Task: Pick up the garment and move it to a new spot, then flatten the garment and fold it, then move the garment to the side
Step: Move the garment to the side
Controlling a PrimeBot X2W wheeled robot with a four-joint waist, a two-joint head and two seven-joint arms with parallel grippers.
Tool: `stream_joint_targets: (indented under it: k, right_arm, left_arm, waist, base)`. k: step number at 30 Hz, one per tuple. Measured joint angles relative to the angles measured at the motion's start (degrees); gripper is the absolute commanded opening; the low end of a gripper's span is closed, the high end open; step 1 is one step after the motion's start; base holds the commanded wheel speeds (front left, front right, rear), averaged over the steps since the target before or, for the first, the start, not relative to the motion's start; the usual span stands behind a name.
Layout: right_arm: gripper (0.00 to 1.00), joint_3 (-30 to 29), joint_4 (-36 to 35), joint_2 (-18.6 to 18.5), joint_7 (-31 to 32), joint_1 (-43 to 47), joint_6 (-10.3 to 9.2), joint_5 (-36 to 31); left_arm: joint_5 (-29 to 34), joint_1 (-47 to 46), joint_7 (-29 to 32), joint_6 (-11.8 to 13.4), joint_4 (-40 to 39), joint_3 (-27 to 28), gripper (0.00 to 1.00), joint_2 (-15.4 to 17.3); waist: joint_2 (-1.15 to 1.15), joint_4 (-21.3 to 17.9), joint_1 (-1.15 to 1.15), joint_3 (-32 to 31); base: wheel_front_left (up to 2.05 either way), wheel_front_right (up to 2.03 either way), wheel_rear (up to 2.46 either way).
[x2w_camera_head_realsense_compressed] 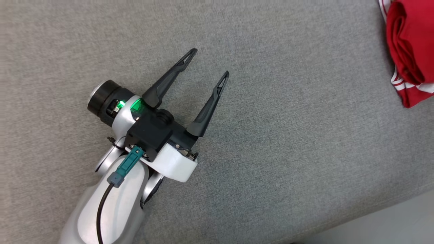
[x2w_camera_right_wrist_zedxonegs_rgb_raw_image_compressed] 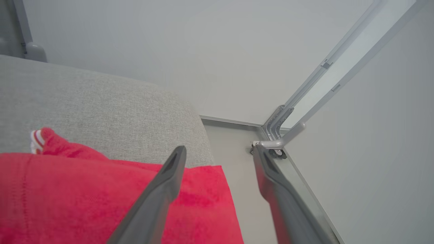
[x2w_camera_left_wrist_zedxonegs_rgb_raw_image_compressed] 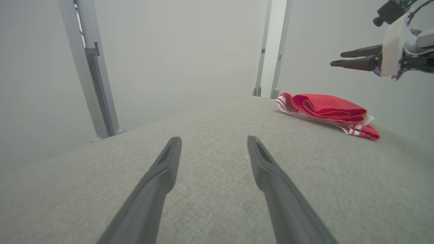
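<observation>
At the far right edge of the grey cushion (x2w_camera_head_realsense_compressed: 288, 142) lies the garment (x2w_camera_head_realsense_compressed: 408, 51), folded into a red bundle with striped trim showing underneath. Left of it, well apart, the left gripper (x2w_camera_head_realsense_compressed: 210, 62) hovers over bare fabric with fingers spread and empty. Above the garment, the right gripper (x2w_camera_right_wrist_zedxonegs_rgb_raw_image_compressed: 219, 150) has its fingers apart, holding nothing.

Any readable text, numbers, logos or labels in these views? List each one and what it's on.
No text can be read.
garment: folded, only red cloth and red-and-white striped trim exposed; no lettering or number showing.
left gripper: green light at its base, no legible label.
grey padded surface: no markings.
</observation>
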Motion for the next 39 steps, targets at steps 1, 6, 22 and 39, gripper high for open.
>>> stream_joint_targets:
  k: [1, 6, 22, 39]
  right_arm:
    - [1.0, 0.5, -0.8, 0.3, 0.0, 0.4, 0.0, 0.0]
    - [1.0, 3.3, -6.2, 1.3, 0.0, 3.2, 0.0, 0.0]
    - [1.0, 5.9, -25.7, 8.6, 0.0, 18.0, 0.0, 0.6]
    - [1.0, -4.3, -36.8, 21.8, 0.0, 36.0, 0.0, -6.4]
  left_arm:
    - [-0.2, 0.3, -0.4, 0.2, 0.3, 0.1, 1.0, -0.2]
    - [-1.8, 2.0, -2.0, 1.1, 1.9, 0.5, 1.0, -0.9]
    - [-7.2, 11.4, -3.4, 5.0, 3.5, 6.8, 1.0, -2.1]
    - [-8.3, 21.0, -3.4, 5.5, 3.5, 15.7, 1.0, -5.1]
  waist:
    - [0.0, 0.2, 0.0, -0.7]
    - [0.0, 1.2, 0.0, -4.7]
    - [0.0, 8.9, 0.0, -16.5]
    - [0.0, 16.7, 0.0, -26.4]
  base:
    - [0.0, 0.0, 0.0]
    - [0.0, 0.0, 0.0]
    - [0.0, 0.0, 0.0]
    - [0.0, 0.0, 0.0]
